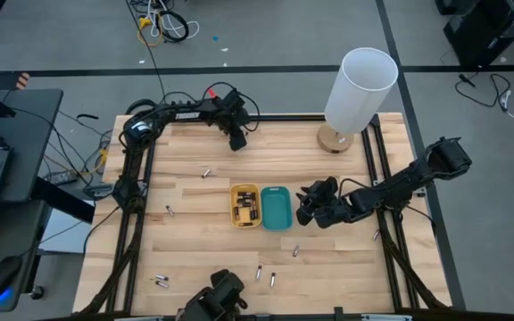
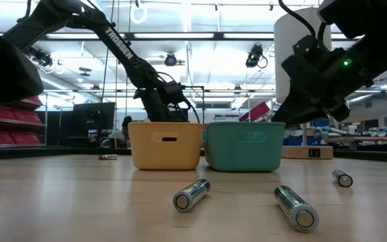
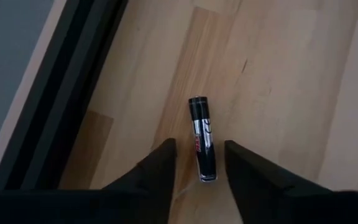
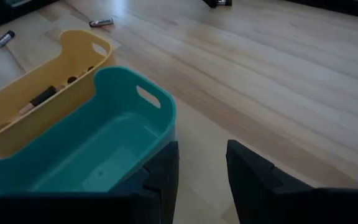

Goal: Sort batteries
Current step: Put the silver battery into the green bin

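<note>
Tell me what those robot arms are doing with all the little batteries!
They are sorting batteries into two small trays. The yellow tray already holds several, and the teal tray beside it looks empty. The left end effector is open, with a dark battery lying on the wood between its fingers, not gripped. The right end effector is open with nothing in it, right next to the teal tray. More loose batteries lie scattered on the table.
</note>
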`<state>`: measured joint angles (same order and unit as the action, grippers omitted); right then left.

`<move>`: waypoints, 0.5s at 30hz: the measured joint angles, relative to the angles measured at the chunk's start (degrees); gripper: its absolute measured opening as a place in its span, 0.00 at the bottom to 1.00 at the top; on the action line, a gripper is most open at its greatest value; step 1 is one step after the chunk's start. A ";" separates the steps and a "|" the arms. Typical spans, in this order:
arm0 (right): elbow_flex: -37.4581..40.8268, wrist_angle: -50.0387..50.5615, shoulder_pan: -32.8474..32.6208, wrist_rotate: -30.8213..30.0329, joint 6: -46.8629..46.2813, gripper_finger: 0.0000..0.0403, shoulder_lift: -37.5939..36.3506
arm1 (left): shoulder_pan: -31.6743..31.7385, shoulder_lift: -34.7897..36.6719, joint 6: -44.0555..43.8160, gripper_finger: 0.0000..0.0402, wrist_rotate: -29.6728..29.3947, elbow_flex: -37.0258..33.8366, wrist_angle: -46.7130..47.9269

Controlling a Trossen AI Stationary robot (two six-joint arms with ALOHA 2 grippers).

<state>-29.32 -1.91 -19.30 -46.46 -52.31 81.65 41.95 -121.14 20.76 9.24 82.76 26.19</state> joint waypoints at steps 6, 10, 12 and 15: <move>0.00 -0.36 0.05 0.00 1.59 0.25 0.00 | -0.01 -0.04 -0.22 0.15 -1.09 0.20 0.29; 0.00 -2.42 1.43 0.00 4.56 0.21 -0.01 | -0.02 -0.30 -0.42 0.08 -1.90 2.21 2.88; 0.00 -4.46 2.31 0.00 7.02 0.19 -0.24 | -0.04 -0.44 -0.45 0.08 -2.62 3.76 5.15; 0.00 -7.80 3.15 0.77 11.20 0.17 -1.38 | -0.34 -0.45 -1.91 0.08 -4.37 6.81 8.47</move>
<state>-29.32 -9.70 -16.14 -45.68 -41.11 80.26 41.61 -121.59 18.85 4.87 89.57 34.65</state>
